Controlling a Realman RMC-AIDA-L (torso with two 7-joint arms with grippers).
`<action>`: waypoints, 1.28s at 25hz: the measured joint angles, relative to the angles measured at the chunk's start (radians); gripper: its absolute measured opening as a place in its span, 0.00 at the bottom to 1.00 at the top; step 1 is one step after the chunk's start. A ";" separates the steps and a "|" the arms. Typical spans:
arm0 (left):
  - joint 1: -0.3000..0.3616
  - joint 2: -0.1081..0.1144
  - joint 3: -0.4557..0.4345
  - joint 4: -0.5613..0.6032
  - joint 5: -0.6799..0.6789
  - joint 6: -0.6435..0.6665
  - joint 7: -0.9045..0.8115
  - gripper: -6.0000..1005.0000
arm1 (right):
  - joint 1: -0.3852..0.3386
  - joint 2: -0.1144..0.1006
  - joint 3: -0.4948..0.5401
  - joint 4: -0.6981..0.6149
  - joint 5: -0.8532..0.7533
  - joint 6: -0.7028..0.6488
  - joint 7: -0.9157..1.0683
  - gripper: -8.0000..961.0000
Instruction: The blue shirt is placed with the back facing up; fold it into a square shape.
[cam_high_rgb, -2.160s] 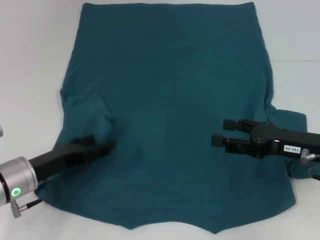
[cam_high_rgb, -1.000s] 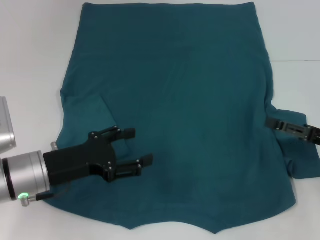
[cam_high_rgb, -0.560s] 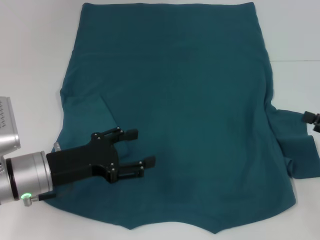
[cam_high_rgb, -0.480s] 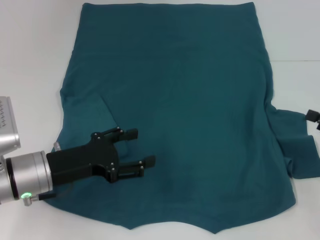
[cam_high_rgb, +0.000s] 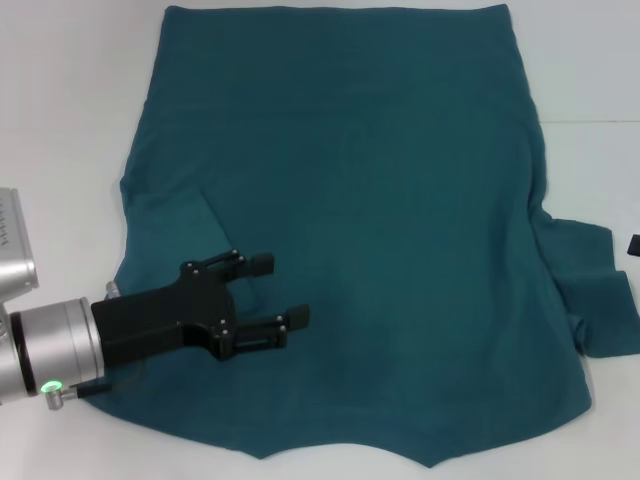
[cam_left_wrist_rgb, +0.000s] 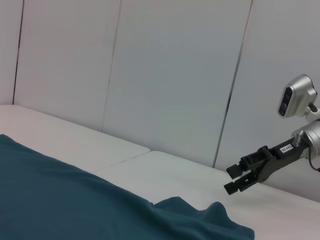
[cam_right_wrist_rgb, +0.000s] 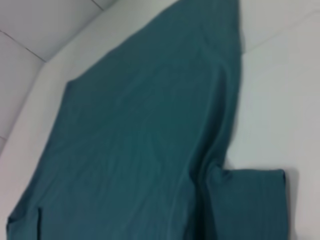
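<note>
While the blue shirt lay flat, the left gripper hovered open-jawed over its near-left part; the right gripper, jaws parted, hung beyond its right sleeve.

No readable text, label or number shows anywhere but on the right gripper.

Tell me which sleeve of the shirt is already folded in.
The sleeve on the robot's left: it lies folded over the blue shirt. The right sleeve sticks out onto the table.
</note>
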 joint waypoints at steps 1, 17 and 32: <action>0.000 0.000 0.000 0.000 0.000 0.000 -0.002 0.86 | 0.007 -0.001 -0.001 -0.001 -0.015 0.003 0.012 0.93; -0.002 -0.001 -0.002 0.000 0.002 -0.001 -0.013 0.86 | 0.056 0.068 -0.053 0.016 -0.061 0.136 0.010 0.89; -0.003 0.000 0.001 0.000 0.002 -0.029 -0.013 0.86 | 0.058 0.074 -0.043 0.049 -0.046 0.160 -0.011 0.79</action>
